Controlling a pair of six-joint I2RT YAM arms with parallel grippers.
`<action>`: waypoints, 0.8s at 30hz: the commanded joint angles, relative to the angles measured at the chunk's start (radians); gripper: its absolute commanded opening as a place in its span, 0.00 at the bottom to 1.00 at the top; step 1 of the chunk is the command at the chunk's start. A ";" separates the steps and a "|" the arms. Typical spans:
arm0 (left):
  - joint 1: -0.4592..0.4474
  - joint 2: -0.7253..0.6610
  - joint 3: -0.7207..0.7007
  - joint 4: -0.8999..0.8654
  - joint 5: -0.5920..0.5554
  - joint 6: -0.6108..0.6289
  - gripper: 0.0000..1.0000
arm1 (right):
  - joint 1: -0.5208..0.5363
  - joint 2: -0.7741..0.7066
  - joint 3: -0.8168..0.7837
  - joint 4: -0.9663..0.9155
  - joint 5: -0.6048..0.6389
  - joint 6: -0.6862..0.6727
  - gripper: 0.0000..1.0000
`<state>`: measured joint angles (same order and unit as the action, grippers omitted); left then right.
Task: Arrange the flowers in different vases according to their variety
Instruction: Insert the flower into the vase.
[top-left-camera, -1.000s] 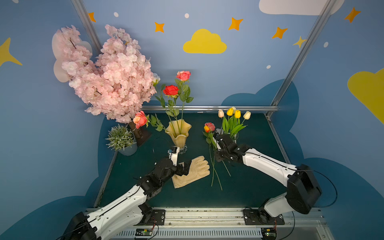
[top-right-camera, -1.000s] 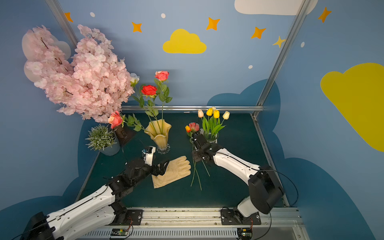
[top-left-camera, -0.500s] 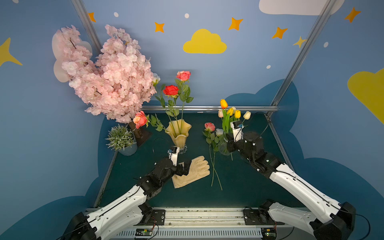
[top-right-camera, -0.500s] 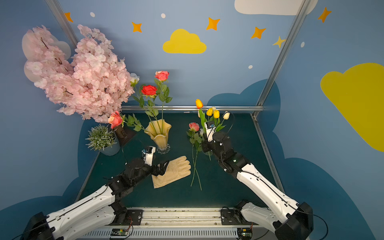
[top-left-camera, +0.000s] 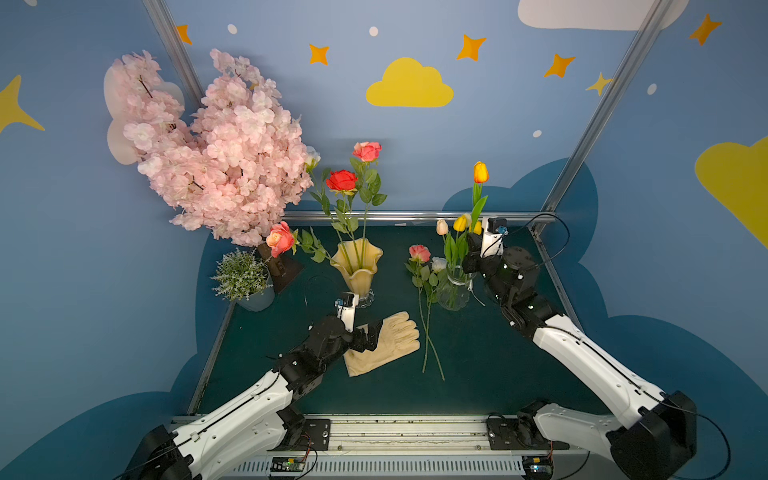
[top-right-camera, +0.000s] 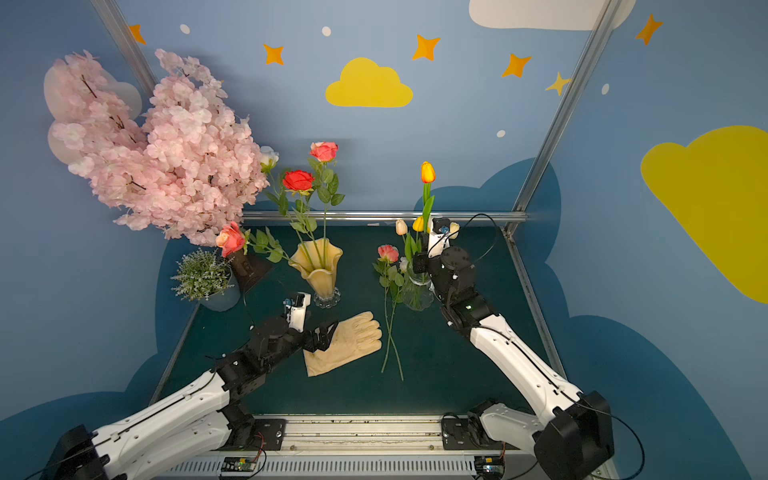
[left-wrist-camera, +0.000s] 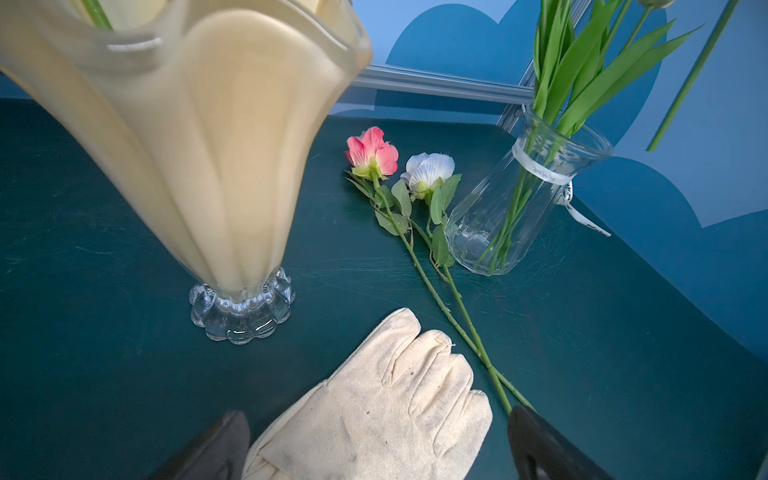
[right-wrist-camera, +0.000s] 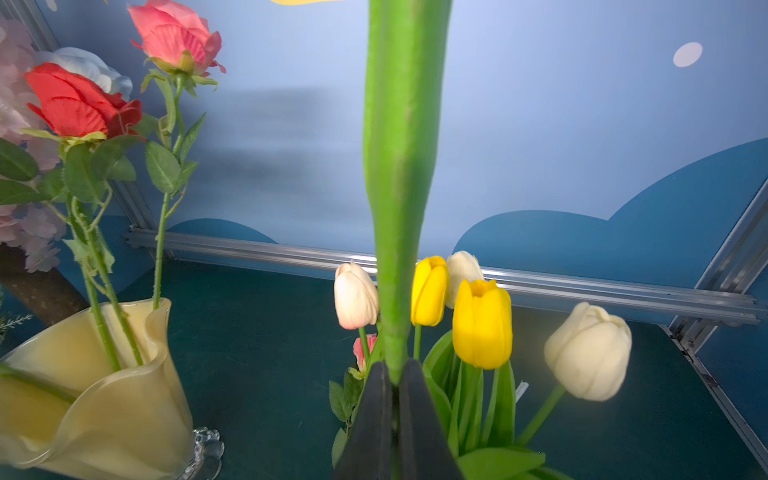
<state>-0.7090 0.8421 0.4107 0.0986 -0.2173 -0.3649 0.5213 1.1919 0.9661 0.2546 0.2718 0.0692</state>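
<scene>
Orange tulip (top-left-camera: 480, 172) stands upright above the clear ribbed glass vase (top-left-camera: 453, 291), its bloom higher than every other flower near that vase. The right gripper (right-wrist-camera: 395, 368) is clamped on its green stem and leaf, the black fingers pressed together around it, just above the vase's mouth. In the left wrist view a bare green stem (left-wrist-camera: 681, 91) ends in the air just beside the vase's rim, outside the glass. Yellow tulips (top-left-camera: 459, 223), a pale pink one (top-left-camera: 441, 226) and cream ones (right-wrist-camera: 588, 351) already stand in the vase. A pink rose (top-left-camera: 419, 252) and a white rose (top-left-camera: 438, 264) lie on the table (top-left-camera: 478, 374) right beside the vase, stems crossing. Beyond them stands the amber vase (top-left-camera: 357, 266) holding roses (top-left-camera: 341, 180). The left gripper (top-left-camera: 372, 332), jaws spread wide and holding nothing, hovers over a cream work glove (top-left-camera: 390, 343) well apart from the glass vase.
</scene>
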 joint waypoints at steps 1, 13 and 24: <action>0.002 -0.011 -0.009 0.014 0.000 0.008 1.00 | -0.022 0.041 0.041 0.116 -0.002 -0.012 0.00; 0.001 -0.005 -0.012 0.022 -0.001 0.013 1.00 | -0.067 0.155 0.044 0.193 -0.055 -0.023 0.00; 0.002 0.009 -0.008 0.026 0.004 0.012 1.00 | -0.067 0.116 -0.056 0.287 -0.106 0.033 0.29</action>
<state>-0.7090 0.8471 0.4091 0.1062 -0.2169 -0.3630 0.4568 1.3468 0.9417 0.4698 0.1993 0.0849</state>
